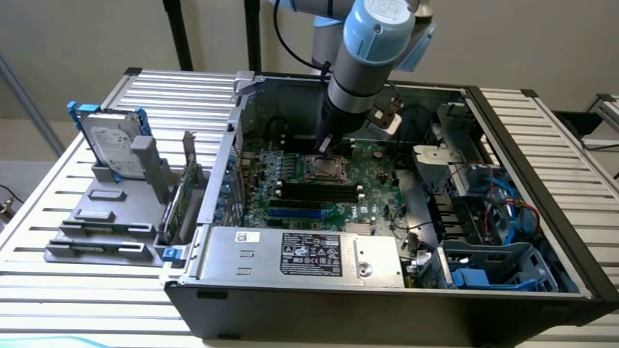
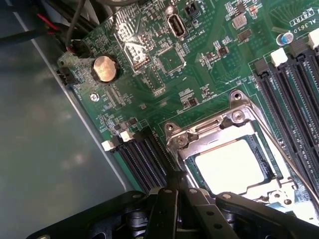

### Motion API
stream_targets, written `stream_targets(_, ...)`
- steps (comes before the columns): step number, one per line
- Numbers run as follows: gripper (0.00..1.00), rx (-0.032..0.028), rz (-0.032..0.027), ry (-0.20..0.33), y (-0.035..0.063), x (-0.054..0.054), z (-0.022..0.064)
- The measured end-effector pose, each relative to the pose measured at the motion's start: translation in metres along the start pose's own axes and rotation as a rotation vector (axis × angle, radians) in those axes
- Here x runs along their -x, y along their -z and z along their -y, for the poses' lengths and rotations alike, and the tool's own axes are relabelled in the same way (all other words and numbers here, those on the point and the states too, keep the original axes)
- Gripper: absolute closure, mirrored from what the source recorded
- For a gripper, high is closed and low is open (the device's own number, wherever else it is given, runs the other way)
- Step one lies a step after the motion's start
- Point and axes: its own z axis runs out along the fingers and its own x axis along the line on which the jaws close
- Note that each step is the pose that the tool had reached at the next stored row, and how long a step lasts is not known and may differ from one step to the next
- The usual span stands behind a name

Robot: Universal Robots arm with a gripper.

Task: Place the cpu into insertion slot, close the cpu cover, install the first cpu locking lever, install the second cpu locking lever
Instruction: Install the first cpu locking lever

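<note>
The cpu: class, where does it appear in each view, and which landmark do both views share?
Exterior view: cpu mid-motherboard, below the arm.
Wrist view: cpu, a pale square inside the silver cover.
Shared landmark: black memory slots beside it.

**What I see around the board**

On my screen an open black computer case (image 1: 387, 319) lies on a slatted metal surface (image 1: 575, 138). Inside it, along the wall nearest to the camera, there is a silver power supply (image 1: 300, 254) with a dark label. A blue drive cage (image 1: 493, 268) sits at the exterior view's right. Outside the case, at the exterior view's left, a hard drive (image 1: 109, 145) in a blue frame stands on edge in a grey holder (image 1: 111, 210). On the green motherboard (image 2: 199, 50) the wrist view gives me a round coin battery (image 2: 105, 68), long black memory slots (image 2: 294, 99) with white latches, and red and black cables (image 2: 50, 25) beside the board's edge.
</note>
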Motion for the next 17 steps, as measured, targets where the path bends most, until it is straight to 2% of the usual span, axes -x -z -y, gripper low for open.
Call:
stream_targets(11,0.89,-0.0039,-0.0041,0.0,-0.0009,0.0003,-0.0007)
stream_targets(17,0.89,-0.006,-0.0062,0.001,-0.0007,0.0058,0.0078)
